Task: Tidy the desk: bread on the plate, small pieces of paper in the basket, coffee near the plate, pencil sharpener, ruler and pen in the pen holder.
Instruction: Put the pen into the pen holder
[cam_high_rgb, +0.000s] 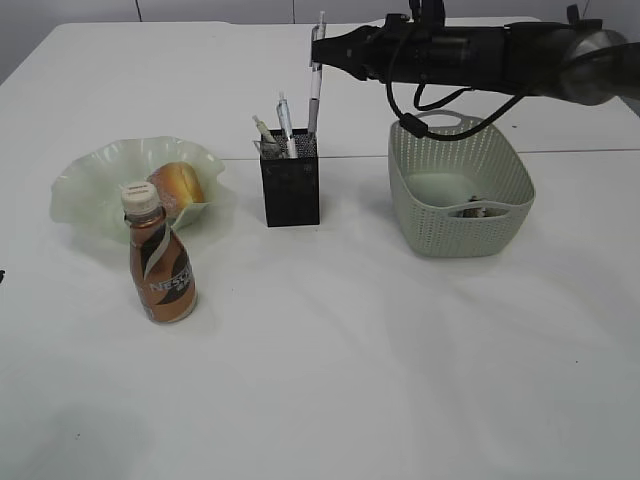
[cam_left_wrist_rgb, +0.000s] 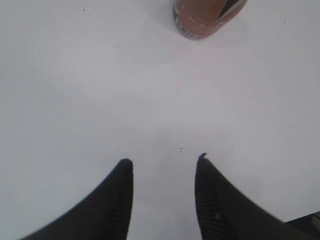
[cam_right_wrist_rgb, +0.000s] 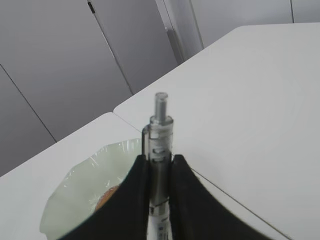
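My right gripper (cam_high_rgb: 318, 48) is shut on a silver-and-white pen (cam_high_rgb: 316, 85) and holds it upright over the black pen holder (cam_high_rgb: 290, 190). The pen's lower end reaches the holder's top rim. In the right wrist view the pen (cam_right_wrist_rgb: 160, 130) stands clamped between the fingers of that gripper (cam_right_wrist_rgb: 158, 157). Two other pens (cam_high_rgb: 285, 115) stick out of the holder. The bread (cam_high_rgb: 178, 185) lies on the pale green plate (cam_high_rgb: 90, 175). The coffee bottle (cam_high_rgb: 160, 270) stands just in front of the plate. My left gripper (cam_left_wrist_rgb: 164, 161) hangs open over bare table, with the coffee bottle's base (cam_left_wrist_rgb: 205, 20) ahead.
A grey-green woven basket (cam_high_rgb: 460, 200) stands right of the pen holder with small scraps of paper (cam_high_rgb: 480, 210) in its bottom. The right arm reaches in from the right above the basket. A seam between two tabletops runs behind the holder.
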